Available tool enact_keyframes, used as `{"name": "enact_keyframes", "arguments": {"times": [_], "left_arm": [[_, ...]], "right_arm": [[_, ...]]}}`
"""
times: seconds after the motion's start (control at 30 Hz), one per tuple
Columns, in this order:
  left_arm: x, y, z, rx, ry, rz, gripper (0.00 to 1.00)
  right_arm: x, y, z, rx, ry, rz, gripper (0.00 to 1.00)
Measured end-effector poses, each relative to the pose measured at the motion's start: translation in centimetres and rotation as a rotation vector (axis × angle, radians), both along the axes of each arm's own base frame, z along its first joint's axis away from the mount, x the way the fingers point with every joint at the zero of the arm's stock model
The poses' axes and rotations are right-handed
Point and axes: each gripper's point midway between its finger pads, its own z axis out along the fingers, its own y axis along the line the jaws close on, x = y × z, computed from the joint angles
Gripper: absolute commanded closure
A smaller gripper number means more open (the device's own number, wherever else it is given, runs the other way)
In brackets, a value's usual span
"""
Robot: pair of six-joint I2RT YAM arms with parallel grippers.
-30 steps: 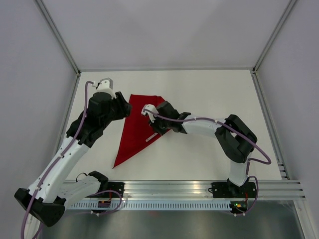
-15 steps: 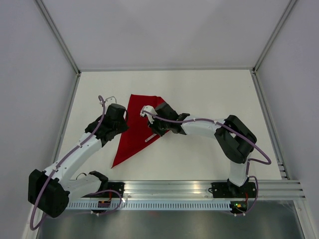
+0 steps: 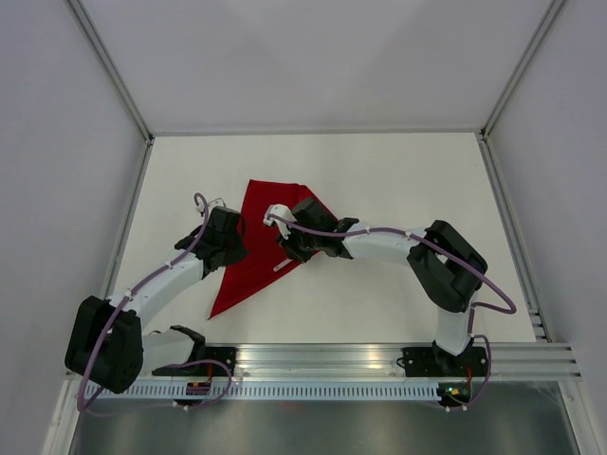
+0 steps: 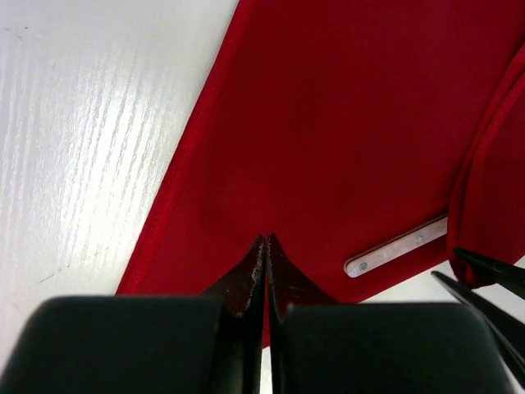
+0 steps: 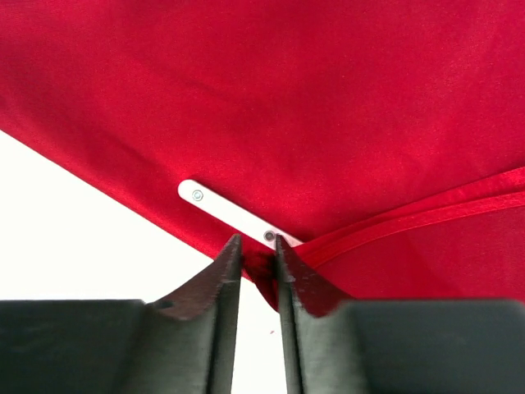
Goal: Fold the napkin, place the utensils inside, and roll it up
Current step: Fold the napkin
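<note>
The red napkin [image 3: 254, 237] lies folded into a long triangle, its tip pointing at the near-left. A silver utensil handle [image 5: 230, 215] with two rivets sticks out from under a folded flap, also seen in the left wrist view [image 4: 398, 246] and from above [image 3: 282, 266]; the rest of the utensils is hidden under the cloth. My left gripper [image 4: 267, 239] is shut, its tips just above the napkin near its left edge, with no cloth between them. My right gripper [image 5: 257, 242] stands narrowly open, straddling the flap's corner beside the handle.
The white table [image 3: 398, 171] is walled by grey panels at the back and sides. An aluminium rail [image 3: 322, 365] with both arm bases runs along the near edge. The right gripper's fingertips [image 4: 484, 275] show at the lower right of the left wrist view.
My left arm came down over the napkin's left side and its gripper went from open to shut. The right jaws parted a little. The napkin's near tip shifted slightly left.
</note>
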Motion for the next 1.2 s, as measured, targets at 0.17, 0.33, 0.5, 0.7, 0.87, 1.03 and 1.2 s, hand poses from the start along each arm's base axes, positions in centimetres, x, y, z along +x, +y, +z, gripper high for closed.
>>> {"name": "enact_keyframes", "arguments": {"times": [0.17, 0.33, 0.5, 0.7, 0.87, 1.03, 1.2], "left_arm": [[0.5, -0.7, -0.1, -0.024, -0.009, -0.013, 0.98], [0.8, -0.9, 0.0, -0.034, -0.019, -0.018, 0.97], [0.8, -0.9, 0.0, -0.035, -0.020, -0.017, 0.87], [2.4, -0.3, 3.7, -0.068, -0.080, 0.018, 0.73], [5.5, 0.2, 12.5, -0.118, -0.251, 0.044, 0.63], [6.5, 0.0, 22.5, -0.167, -0.455, 0.027, 0.55], [5.1, 0.5, 27.6, -0.184, -0.542, 0.016, 0.53]], "right_arm": [[-0.3, -0.1, -0.2, -0.006, 0.017, 0.003, 0.55], [-0.7, 0.0, -0.1, 0.001, 0.040, 0.013, 0.50], [-1.1, 0.7, 0.7, 0.025, 0.067, 0.027, 0.48], [-1.3, 2.1, 2.4, 0.074, 0.076, 0.053, 0.49], [-2.4, 3.0, 2.5, 0.073, 0.071, 0.082, 0.48], [-5.8, 5.5, 2.5, 0.045, -0.002, 0.174, 0.45], [-10.6, 8.8, 3.1, 0.049, -0.115, 0.317, 0.37]]}}
